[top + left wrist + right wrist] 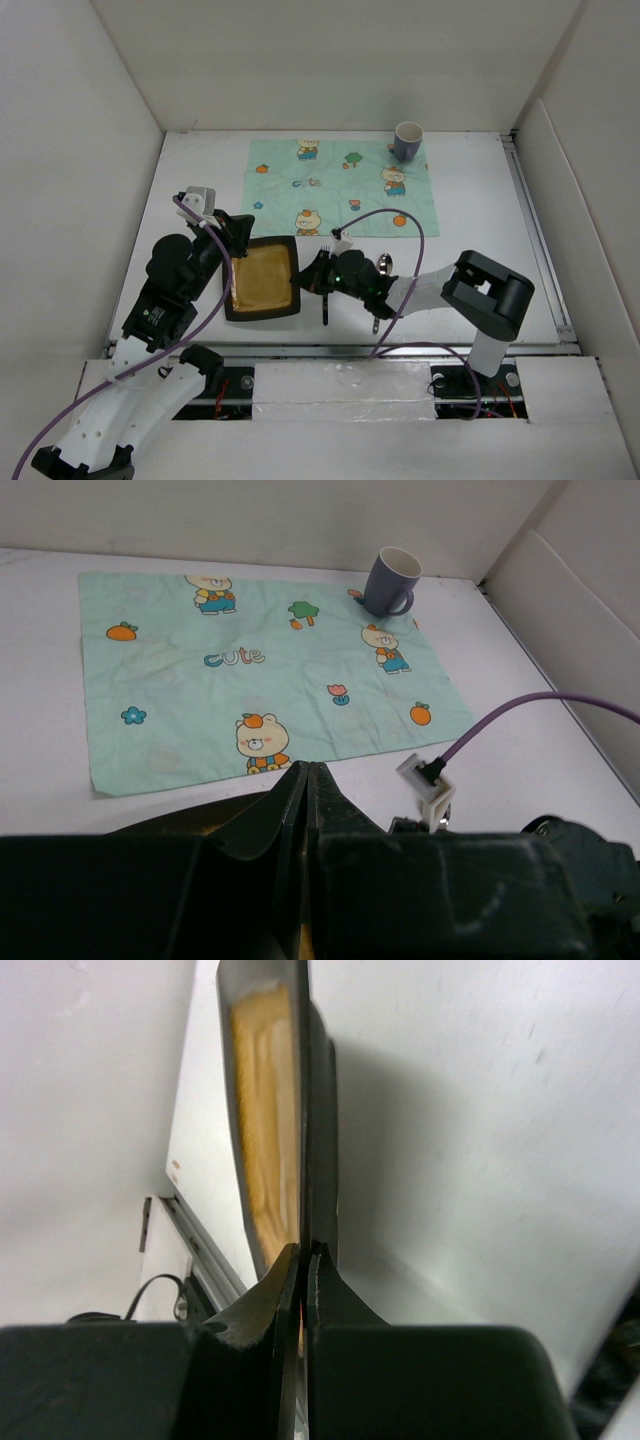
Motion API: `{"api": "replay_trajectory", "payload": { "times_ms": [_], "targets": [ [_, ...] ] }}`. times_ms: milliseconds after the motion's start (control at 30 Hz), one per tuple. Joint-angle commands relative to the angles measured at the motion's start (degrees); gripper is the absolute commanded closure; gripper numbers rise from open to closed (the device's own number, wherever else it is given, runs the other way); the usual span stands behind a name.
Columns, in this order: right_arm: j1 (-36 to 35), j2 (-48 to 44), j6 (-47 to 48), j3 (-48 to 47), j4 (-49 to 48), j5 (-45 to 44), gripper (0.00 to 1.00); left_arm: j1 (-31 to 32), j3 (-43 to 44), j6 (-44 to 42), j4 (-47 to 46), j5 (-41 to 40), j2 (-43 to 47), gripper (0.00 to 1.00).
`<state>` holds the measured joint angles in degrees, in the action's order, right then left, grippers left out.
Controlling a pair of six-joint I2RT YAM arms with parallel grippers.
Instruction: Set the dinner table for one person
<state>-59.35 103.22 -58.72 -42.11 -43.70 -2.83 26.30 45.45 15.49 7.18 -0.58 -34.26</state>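
A square black plate (263, 278) with a tan inside is at the near left of the white dinner table (480, 215). My left gripper (236, 268) is shut and holds nothing. In the left wrist view its jaws (308, 768) are closed, with the dark plate (180, 818) below. My right gripper (303, 280) is shut on the plate's right rim. The right wrist view shows its gripper (303, 1250) pinching the rim of the plate (262, 1110). I cannot tell whether the plate is lifted off the table.
A mint-green cartoon-print cloth (345, 185) lies at the back centre and also shows in the left wrist view (250, 670). A blue-grey mug (408, 141) stands at its far right corner. A spoon (384, 266) and a black-handled utensil (325, 308) lie under my right arm. A metal rail (540, 250) runs along the right edge.
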Motion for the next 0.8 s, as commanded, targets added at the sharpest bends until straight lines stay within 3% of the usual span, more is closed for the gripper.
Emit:
{"api": "replay_trajectory", "payload": {
  "times_ms": [0, 200, 233, 567, 767],
  "targets": [
    [5.8, -6.4, 2.7, -1.0, -8.4, 10.6, 1.0, 0.3, 0.4, -0.3, -2.0, -1.7, 0.5, 1.0],
    [15.7, -10.4, 1.3, -4.7, -4.6, 22.4, 1.0, 0.3, 0.4, -0.3, -1.9, -2.1, 1.0, 1.0],
    [20.4, -10.5, 1.4, -6.9, -3.3, 26.7, 1.0, 0.3, 0.6, -0.3, -1.6, -1.9, 0.8, 1.0],
    [37.0, -7.0, 4.6, -17.3, 6.4, 33.8, 1.0, 0.3, 0.3, -0.1, -2.3, -1.2, 1.5, 1.0],
    [40.6, 1.3, 5.0, -24.4, 7.6, 38.5, 1.0, 0.3, 0.3, -0.1, -2.0, -1.0, 1.3, 1.0]
  ]
}}
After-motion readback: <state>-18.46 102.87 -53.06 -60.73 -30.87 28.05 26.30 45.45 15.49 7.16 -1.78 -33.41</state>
